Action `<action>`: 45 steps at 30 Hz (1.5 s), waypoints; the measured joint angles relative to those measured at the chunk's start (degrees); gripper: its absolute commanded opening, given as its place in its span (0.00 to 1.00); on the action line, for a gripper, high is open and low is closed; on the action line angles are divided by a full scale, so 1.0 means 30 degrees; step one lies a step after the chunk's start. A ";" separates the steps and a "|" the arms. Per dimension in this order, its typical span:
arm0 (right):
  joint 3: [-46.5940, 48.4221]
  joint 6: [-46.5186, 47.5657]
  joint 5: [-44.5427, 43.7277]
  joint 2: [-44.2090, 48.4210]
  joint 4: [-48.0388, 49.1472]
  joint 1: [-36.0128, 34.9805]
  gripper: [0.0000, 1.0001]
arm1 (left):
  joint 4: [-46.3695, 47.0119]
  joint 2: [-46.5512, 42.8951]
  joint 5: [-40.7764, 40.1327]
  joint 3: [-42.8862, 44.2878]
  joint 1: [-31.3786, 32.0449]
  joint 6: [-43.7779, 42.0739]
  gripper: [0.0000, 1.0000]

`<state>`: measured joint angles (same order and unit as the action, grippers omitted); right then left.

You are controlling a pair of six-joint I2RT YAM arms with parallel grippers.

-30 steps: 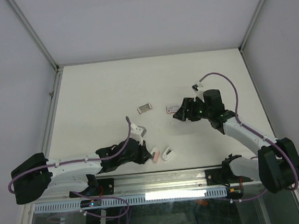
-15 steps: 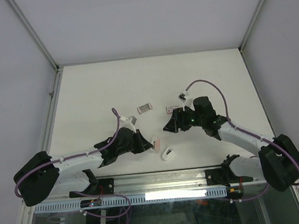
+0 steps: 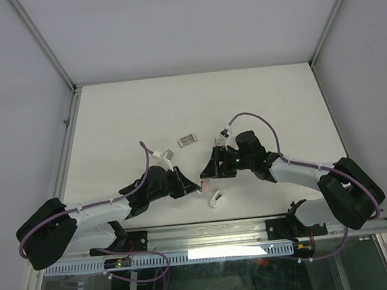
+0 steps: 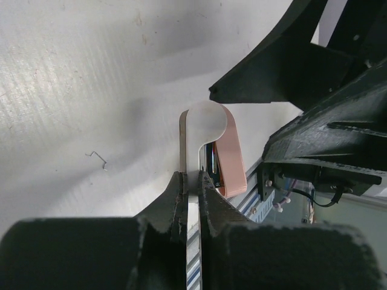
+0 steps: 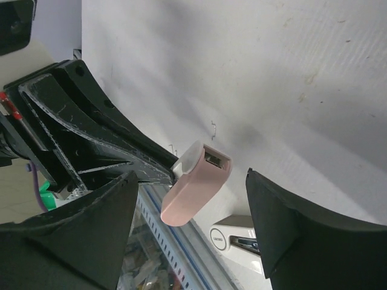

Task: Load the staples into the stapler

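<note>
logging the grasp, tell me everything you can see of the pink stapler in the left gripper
The pink stapler is a small rounded pale pink body, smooth like plastic, with a whitish end tab and a dark square opening showing metal. The left gripper is shut on its thin whitish edge, holding it tilted near the front edge of the table. The right gripper is open around it, not touching.

Light: bright, even, from above the desk (image 3: 123,117)
Shadows: soft grey patches on the desk
Focus: left wrist's fingers (image 4: 172,202) blurred up close
</note>
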<state>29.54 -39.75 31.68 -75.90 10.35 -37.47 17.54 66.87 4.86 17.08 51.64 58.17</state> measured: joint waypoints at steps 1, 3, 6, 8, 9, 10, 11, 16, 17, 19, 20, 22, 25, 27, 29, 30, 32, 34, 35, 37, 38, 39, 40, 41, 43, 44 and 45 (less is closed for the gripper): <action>0.0000 -0.0393 -0.0015 -0.0095 0.0146 -0.0153 0.74 | 0.0073 -0.0058 0.0007 -0.0029 -0.0007 0.0029 0.00; 0.0000 -0.0976 -0.0073 -0.0270 0.0299 -0.0408 0.72 | 0.0262 -0.0189 0.0015 -0.0066 -0.0117 0.0095 0.00; 0.0000 -0.1610 -0.0219 -0.0510 0.0393 -0.0707 0.66 | 0.0408 -0.0437 0.0000 -0.0066 -0.0153 0.0182 0.00; 0.0000 -0.1909 -0.0335 -0.0583 0.0393 -0.0860 0.62 | 0.0597 -0.0663 -0.0015 -0.0109 -0.0248 0.0226 0.00; 0.0000 -0.2055 -0.0372 -0.0590 0.0401 -0.0933 0.60 | 0.0685 -0.0787 -0.0022 -0.0153 -0.0248 0.0240 0.00; 0.0000 -0.2171 -0.0423 -0.0590 0.0430 -0.0991 0.57 | 0.0758 -0.0896 -0.0022 -0.0219 -0.0248 0.0262 0.00; 0.0000 -0.2310 -0.0459 -0.0590 0.0466 -0.1056 0.54 | 0.0809 -0.0976 -0.0036 -0.0284 -0.0248 0.0270 0.00; 0.0000 -0.3045 -0.0612 -0.0597 0.0780 -0.1304 0.30 | 0.0940 -0.1093 -0.0080 -0.0481 -0.0248 0.0270 0.00; 0.0000 -0.3308 -0.0685 -0.0597 0.0874 -0.1311 0.23 | 0.1020 -0.1093 -0.0080 -0.0525 -0.0248 0.0255 0.00; 0.0000 -0.3803 -0.0823 -0.0597 0.1020 -0.1311 0.15 | 0.1100 -0.1093 -0.0080 -0.0532 -0.0248 0.0226 0.23; -0.0007 -0.4080 -0.0889 -0.0597 0.1064 -0.1311 0.15 | 0.1137 -0.1093 -0.0087 -0.0532 -0.0248 0.0168 0.36; -0.0109 -0.4335 -0.0918 -0.0597 0.1333 -0.1319 0.00 | 0.1158 -0.1093 -0.0095 -0.0539 -0.0262 -0.0007 0.53; -0.0306 -0.5027 -0.1180 -0.0488 0.1654 -0.1355 0.00 | 0.1188 -0.1384 -0.0146 -0.0641 -0.0357 -0.0255 0.60; -0.0437 -0.5399 -0.1472 -0.0277 0.1683 -0.1362 0.00 | 0.1188 -0.1763 -0.0240 -0.0787 -0.0364 -0.0510 0.60; -0.0561 -0.5785 -0.1894 0.0102 0.1654 -0.1362 0.00 | 0.1188 -0.2200 -0.0525 -0.1005 -0.0364 -0.0903 0.56; -0.0590 -0.5967 -0.2149 0.0328 0.1654 -0.1362 0.00 | 0.1188 -0.2324 -0.0627 -0.1086 -0.0364 -0.1180 0.53; -0.0590 -0.6171 -0.2499 0.0612 0.1647 -0.1362 0.00 | 0.1180 -0.2368 -0.0685 -0.1129 -0.0364 -0.1749 0.49; -0.0590 -0.6331 -0.2827 0.0794 0.1639 -0.1362 0.00 | 0.1180 -0.2361 -0.0670 -0.1129 -0.0357 -0.2251 0.45; -0.0590 -0.6390 -0.2914 0.0823 0.1617 -0.1362 0.00 | 0.1188 -0.2324 -0.0648 -0.1129 -0.0357 -0.2557 0.44; -0.0590 -0.6448 -0.3060 0.0823 0.1581 -0.1362 0.00 | 0.1188 -0.2157 -0.0605 -0.1122 -0.0328 -0.3053 0.42; -0.0590 -0.6455 -0.3140 0.0823 0.1545 -0.1362 0.00 | 0.1188 -0.2033 -0.0590 -0.1100 -0.0313 -0.3249 0.41; -0.0590 -0.6455 -0.3198 0.0823 0.1515 -0.1362 0.00 | 0.1188 -0.1909 -0.0590 -0.1078 -0.0306 -0.3395 0.40; -0.0590 -0.6462 -0.3257 0.0823 0.1479 -0.1362 0.00 | 0.1180 -0.1785 -0.0605 -0.1056 -0.0262 -0.3541 0.39; -0.0590 -0.6470 -0.3271 0.0823 0.1457 -0.1362 0.00 | 0.1180 -0.1661 -0.0590 -0.1013 -0.0226 -0.3665 0.39; -0.0590 -0.6470 -0.3300 0.0823 0.1421 -0.1362 0.00 | 0.1180 -0.1362 -0.0590 -0.0874 -0.0189 -0.3796 0.39; -0.0590 -0.6462 -0.3351 0.0823 0.1384 -0.1362 0.00 | 0.1180 -0.1202 -0.0583 -0.0801 -0.0189 -0.3840 0.39; -0.0590 -0.6462 -0.3417 0.0823 0.1311 -0.1362 0.00 | 0.1188 -0.1086 -0.0583 -0.0743 -0.0189 -0.3876 0.39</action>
<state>27.77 -59.13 21.43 -73.43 14.28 -41.56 21.10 63.61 3.11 14.85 51.07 46.54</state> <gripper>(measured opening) 0.286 0.392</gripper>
